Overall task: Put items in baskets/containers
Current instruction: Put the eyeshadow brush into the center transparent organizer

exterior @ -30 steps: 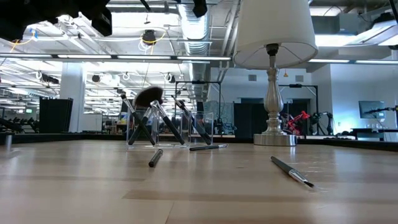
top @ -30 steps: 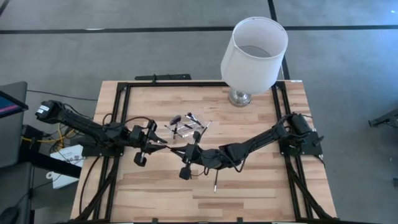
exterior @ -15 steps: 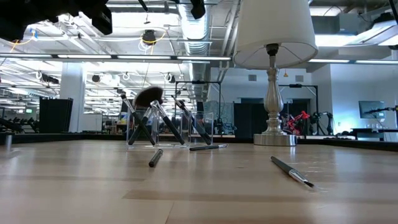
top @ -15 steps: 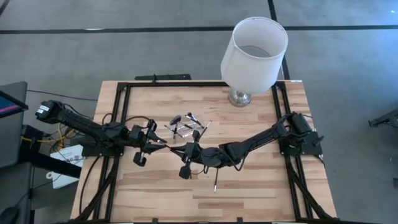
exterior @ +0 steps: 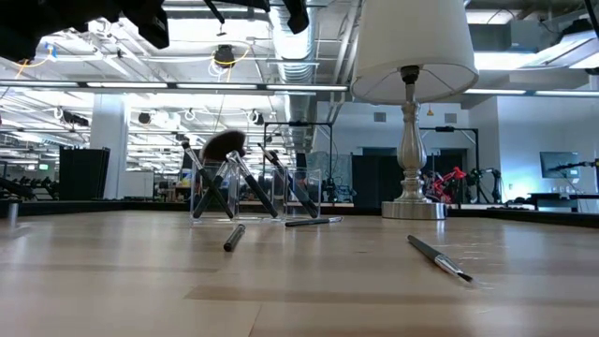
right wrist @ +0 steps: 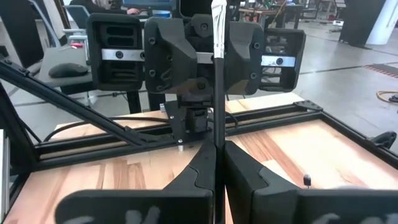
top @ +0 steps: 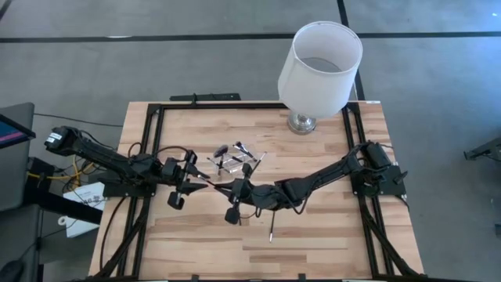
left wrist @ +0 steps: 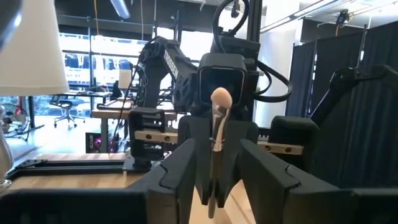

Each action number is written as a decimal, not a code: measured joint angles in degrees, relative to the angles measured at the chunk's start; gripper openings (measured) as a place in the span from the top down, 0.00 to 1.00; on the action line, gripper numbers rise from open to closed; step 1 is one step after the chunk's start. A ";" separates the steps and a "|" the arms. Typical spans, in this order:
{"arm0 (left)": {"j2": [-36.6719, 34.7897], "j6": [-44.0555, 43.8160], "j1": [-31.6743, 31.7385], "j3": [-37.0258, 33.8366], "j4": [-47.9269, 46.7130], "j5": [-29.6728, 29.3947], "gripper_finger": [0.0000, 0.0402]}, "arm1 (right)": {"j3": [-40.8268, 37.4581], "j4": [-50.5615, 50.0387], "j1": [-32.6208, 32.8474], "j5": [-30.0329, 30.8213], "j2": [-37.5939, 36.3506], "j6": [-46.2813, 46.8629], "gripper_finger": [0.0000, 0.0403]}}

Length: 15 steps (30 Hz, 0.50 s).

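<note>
In the low view, nearest the camera, a thin dark-handled makeup brush (exterior: 439,259) lies on the wooden desk (exterior: 299,290) with another (exterior: 234,237) further back, and both end effectors are cut off by the frame's top. Mid-desk, the right end effector (right wrist: 215,158) pinches a slim dark brush with a silver ferrule (right wrist: 217,68), while the left end effector (left wrist: 211,168) flanks it with fingers apart. Beyond, the small clear plastic container (exterior: 253,192) holds leaning brushes, counts unclear, before the white-shaded lamp (exterior: 409,103).
</note>
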 joint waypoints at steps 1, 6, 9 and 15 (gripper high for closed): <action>0.00 0.02 0.00 0.00 0.01 -0.28 0.70 | 0.00 0.04 0.00 0.00 0.00 0.00 0.98; 0.00 0.01 0.00 0.00 0.59 -1.52 0.78 | 0.00 0.03 0.00 0.00 0.00 0.00 0.98; 0.01 0.01 0.00 0.00 1.52 -1.50 0.85 | 0.00 0.01 0.02 -0.04 0.00 0.04 0.98; 0.00 -0.16 -0.04 0.00 2.34 -2.25 0.96 | 0.00 0.04 0.00 0.08 -0.02 0.02 0.96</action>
